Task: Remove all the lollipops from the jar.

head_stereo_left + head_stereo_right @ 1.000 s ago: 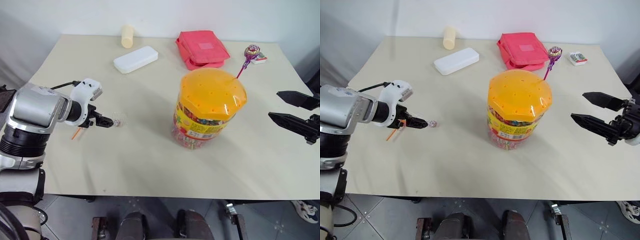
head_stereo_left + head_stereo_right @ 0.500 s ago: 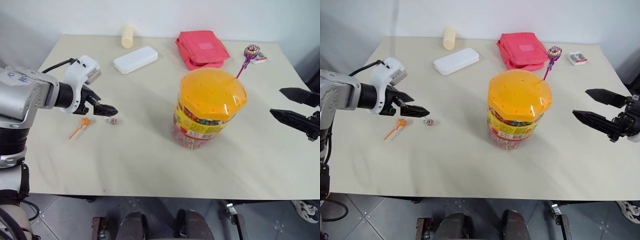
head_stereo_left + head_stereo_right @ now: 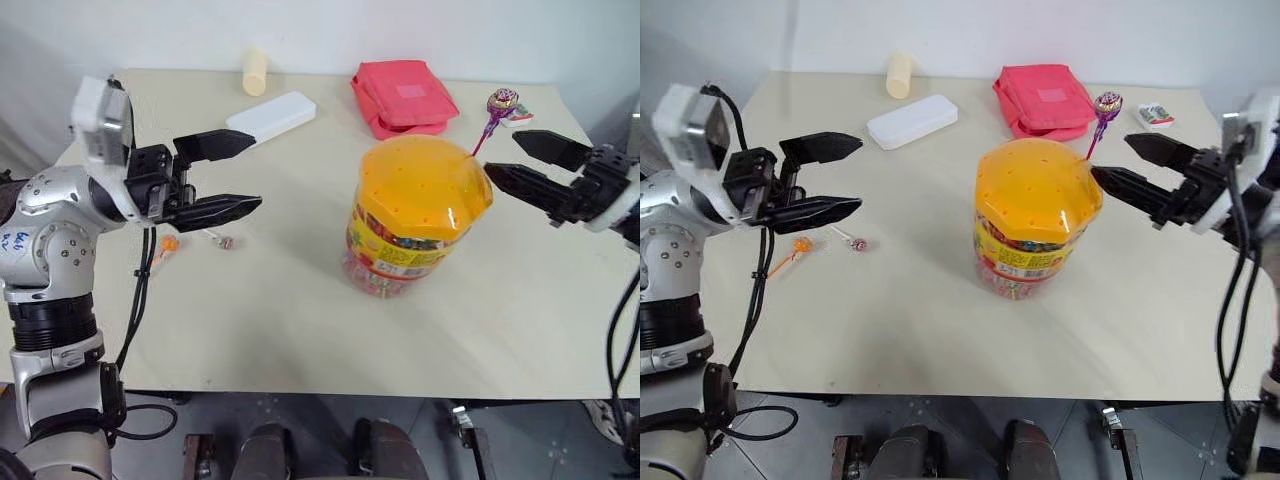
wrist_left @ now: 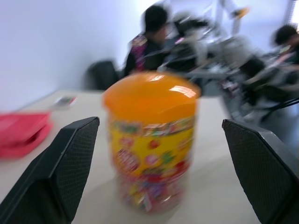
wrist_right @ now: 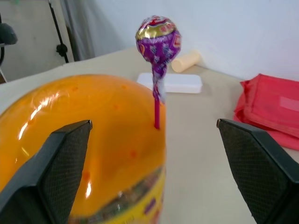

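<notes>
I can't make out the people (image 4: 154, 28) behind the jar (image 4: 150, 140) (all blur), and its lower candies smear together too.

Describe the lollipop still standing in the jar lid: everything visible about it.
The lollipop has a round head in shiny purple-and-gold wrapper on a thin purple stick. It stands nearly upright, the stick pushed into a hole in the jar's domed orange lid, near its edge. Nothing else touches it; the open right claw is close beside it.

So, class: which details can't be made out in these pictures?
- Jar: its contents, blurred in the left wrist view.
- White-stick lollipop: its wrapper pattern is too small in the head views.
- Small packet: its print is too small.
</notes>
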